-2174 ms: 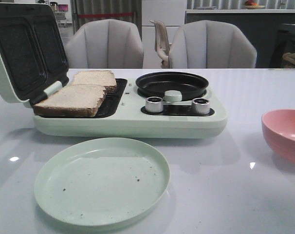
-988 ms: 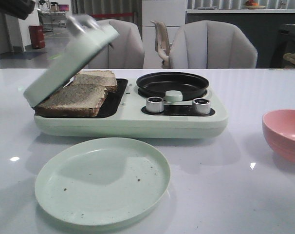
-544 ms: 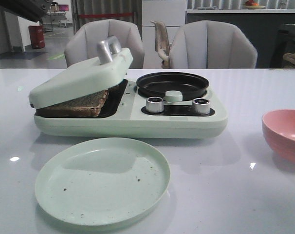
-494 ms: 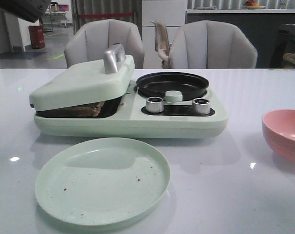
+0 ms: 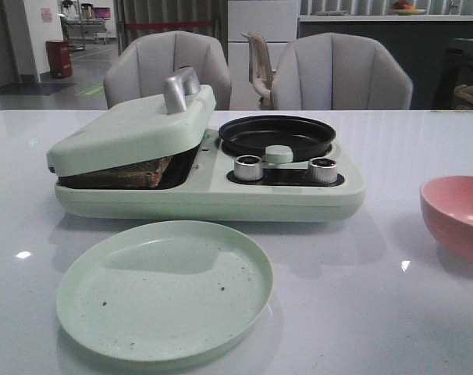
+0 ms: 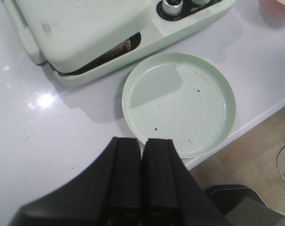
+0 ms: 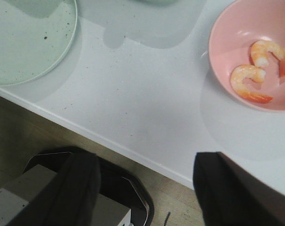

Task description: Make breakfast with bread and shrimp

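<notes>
Brown-crusted bread [image 5: 127, 173] lies at the frame's left, pressed under the sandwich maker's pale green lid [image 5: 127, 133]. The left pincer [image 6: 141, 176] is closed and empty. At right, two soft, slippery-looking shrimp [image 7: 248, 84] curl in the pink bowl [image 7: 227, 28]; pinching mid-curl seems best. The right pincer [image 7: 147, 181] gapes wide, empty, near that bowl.
</notes>
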`<move>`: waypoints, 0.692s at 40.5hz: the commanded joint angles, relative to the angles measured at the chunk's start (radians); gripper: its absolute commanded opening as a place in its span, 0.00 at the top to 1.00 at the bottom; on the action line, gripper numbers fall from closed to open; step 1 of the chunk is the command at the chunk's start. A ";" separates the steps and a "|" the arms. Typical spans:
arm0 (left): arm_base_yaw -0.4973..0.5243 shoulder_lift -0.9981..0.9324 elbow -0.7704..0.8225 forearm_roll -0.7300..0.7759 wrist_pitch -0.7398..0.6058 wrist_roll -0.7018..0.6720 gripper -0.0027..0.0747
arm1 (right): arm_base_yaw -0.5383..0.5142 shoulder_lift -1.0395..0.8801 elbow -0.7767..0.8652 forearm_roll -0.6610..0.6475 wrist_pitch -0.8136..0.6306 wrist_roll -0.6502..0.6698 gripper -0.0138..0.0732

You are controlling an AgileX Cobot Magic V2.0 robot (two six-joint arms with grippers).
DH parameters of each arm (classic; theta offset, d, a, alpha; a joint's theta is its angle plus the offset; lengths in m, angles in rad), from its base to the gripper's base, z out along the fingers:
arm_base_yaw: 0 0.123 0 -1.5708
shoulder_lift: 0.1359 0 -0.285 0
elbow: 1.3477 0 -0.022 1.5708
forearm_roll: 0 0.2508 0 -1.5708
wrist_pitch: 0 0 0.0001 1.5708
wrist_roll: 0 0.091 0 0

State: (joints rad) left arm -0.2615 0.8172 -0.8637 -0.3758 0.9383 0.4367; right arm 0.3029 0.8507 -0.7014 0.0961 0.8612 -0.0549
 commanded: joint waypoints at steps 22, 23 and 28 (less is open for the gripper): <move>-0.006 -0.042 -0.026 -0.016 -0.058 -0.022 0.84 | -0.009 0.015 -0.024 -0.032 -0.114 0.000 0.22; -0.006 -0.042 -0.026 -0.016 -0.058 -0.022 0.84 | -0.013 0.021 -0.024 -0.032 -0.122 0.001 0.22; -0.006 -0.042 -0.026 -0.016 -0.058 -0.022 0.84 | -0.072 0.077 -0.046 -0.033 -0.125 0.031 0.22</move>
State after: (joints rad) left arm -0.2615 0.7810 -0.8637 -0.3679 0.9383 0.4255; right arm 0.2723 0.8985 -0.7014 0.0722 0.7971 -0.0429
